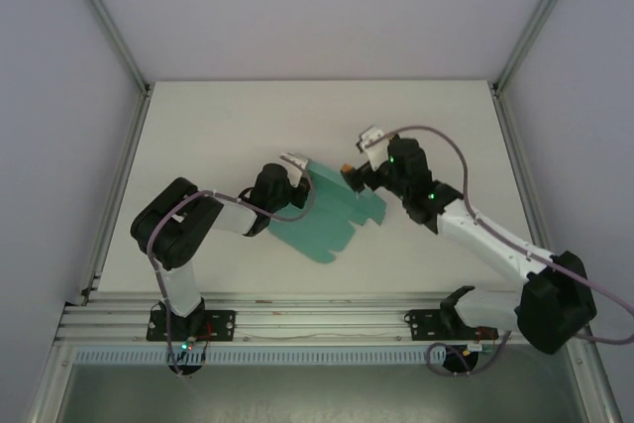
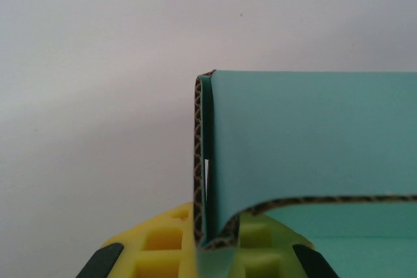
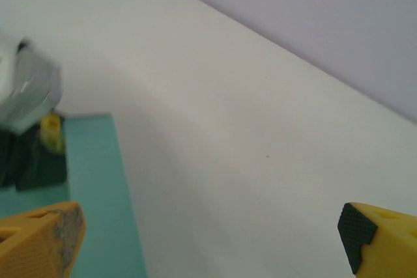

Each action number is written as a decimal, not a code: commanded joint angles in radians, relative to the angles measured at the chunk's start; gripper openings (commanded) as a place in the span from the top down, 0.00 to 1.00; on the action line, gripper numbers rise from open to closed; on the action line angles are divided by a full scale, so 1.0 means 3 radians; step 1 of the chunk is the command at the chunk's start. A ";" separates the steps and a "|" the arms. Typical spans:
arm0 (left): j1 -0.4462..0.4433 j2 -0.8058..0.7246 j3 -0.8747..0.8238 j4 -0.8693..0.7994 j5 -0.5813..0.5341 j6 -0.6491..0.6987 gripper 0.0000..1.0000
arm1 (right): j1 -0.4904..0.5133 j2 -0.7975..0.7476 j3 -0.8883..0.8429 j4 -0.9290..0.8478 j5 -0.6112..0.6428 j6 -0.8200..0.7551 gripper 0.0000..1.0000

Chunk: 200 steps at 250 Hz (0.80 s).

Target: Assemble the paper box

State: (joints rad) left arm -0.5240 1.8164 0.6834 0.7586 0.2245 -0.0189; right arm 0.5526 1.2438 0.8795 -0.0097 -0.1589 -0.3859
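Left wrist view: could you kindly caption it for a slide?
Left hand pinches the folded edge of the teal paper box.

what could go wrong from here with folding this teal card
The left tool pinches only the edge of the paper box, where the flap curves instead of creasing: it may slip out or fold off-line. The right tool is open and holds nothing, so the rest of the card may slide when the left tool pulls.

White table (image 1: 248,126), paper box (image 1: 332,220) seemingly atop
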 commanded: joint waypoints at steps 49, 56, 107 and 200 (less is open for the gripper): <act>-0.0048 0.0099 -0.0052 0.0284 0.0287 0.0078 1.00 | -0.0068 0.1006 0.1100 -0.1074 -0.0617 0.0780 0.06; -0.0053 0.0108 -0.0052 0.0282 0.0297 0.0090 1.00 | -0.0067 0.1100 0.1162 -0.1099 -0.0615 0.0783 0.06; -0.0109 0.0199 0.0017 0.0187 0.0191 0.0151 1.00 | -0.0066 0.1642 0.1520 -0.1359 -0.0748 0.0772 0.15; -0.0120 0.0253 0.0043 0.0216 0.0162 0.0052 0.85 | -0.0067 0.1983 0.1395 -0.1403 -0.0683 0.0828 0.18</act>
State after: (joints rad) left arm -0.5503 1.8595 0.6819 0.8345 0.2768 0.0010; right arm 0.5289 1.7859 1.3140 -0.3634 -0.3798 -0.1452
